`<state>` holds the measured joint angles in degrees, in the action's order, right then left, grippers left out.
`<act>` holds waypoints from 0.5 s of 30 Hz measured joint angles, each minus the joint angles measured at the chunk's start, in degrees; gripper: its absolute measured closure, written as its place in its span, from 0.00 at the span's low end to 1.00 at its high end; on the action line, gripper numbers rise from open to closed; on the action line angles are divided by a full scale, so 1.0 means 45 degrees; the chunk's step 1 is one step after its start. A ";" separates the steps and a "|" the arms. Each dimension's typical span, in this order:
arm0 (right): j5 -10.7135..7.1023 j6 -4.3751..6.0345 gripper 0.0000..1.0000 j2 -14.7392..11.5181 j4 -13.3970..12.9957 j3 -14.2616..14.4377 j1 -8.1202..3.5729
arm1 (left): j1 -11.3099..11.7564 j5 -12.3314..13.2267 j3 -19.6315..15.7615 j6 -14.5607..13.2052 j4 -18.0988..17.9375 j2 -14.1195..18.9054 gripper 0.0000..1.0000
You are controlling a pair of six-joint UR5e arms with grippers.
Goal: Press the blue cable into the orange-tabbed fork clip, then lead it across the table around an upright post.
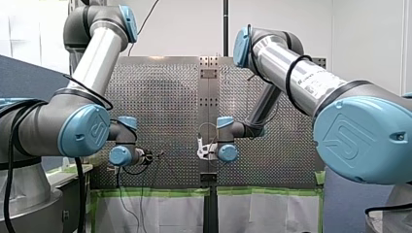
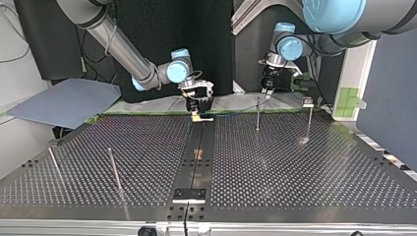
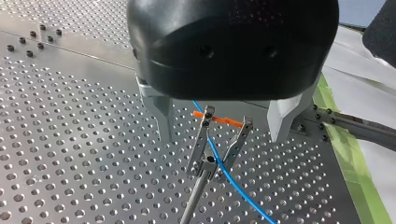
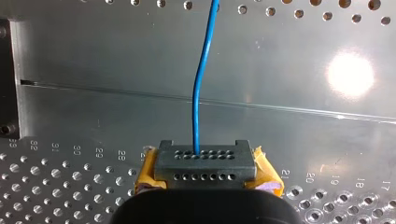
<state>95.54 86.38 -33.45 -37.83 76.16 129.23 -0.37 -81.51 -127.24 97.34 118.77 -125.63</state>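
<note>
Perforated table (image 2: 295, 167), green tape (image 1: 155, 192), white wall (image 1: 184, 29), blue cable (image 4: 196, 116)

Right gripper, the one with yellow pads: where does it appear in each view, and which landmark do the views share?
Front view: right gripper over the centre strip.
Top view: at the table's far edge, over the same strip.
Left wrist view: not in it.
Right wrist view: its own, shut on a dark block holding the blue cable.
Landmark: the centre strip, in front and top views.

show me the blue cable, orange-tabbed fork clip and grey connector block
blue cable (image 4: 195, 121): right wrist view, stretch nearest the block
orange-tabbed fork clip (image 3: 203, 165): left wrist view, its base
grey connector block (image 4: 204, 165): right wrist view, holed face
</note>
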 joint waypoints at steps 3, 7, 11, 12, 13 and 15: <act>0.0002 0.0005 1.00 -0.0002 -0.0016 0.0000 0.0003 | 0.0000 0.0000 0.0000 0.0009 -0.0003 0.0000 0.00; 0.0002 0.0007 1.00 -0.0002 -0.0016 0.0000 0.0002 | 0.0000 0.0000 0.0000 0.0019 -0.0001 -0.0001 0.00; -0.0016 0.0007 1.00 -0.0002 0.0000 0.0000 -0.0003 | 0.0000 0.0000 0.0000 0.0035 -0.0003 0.0000 0.00; -0.0021 0.0007 1.00 -0.0002 0.0002 0.0000 -0.0002 | 0.0000 0.0000 0.0000 0.0042 -0.0004 0.0000 0.00; -0.0027 0.0007 1.00 -0.0002 0.0004 0.0001 -0.0001 | 0.0000 0.0000 0.0000 0.0059 -0.0004 -0.0001 0.00; -0.0026 0.0011 1.00 0.0001 0.0005 0.0001 -0.0003 | 0.0000 0.0000 0.0000 0.0083 -0.0004 -0.0001 0.00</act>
<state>95.42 86.43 -33.44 -37.81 76.17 129.22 -0.37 -81.51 -127.24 97.71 118.75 -125.63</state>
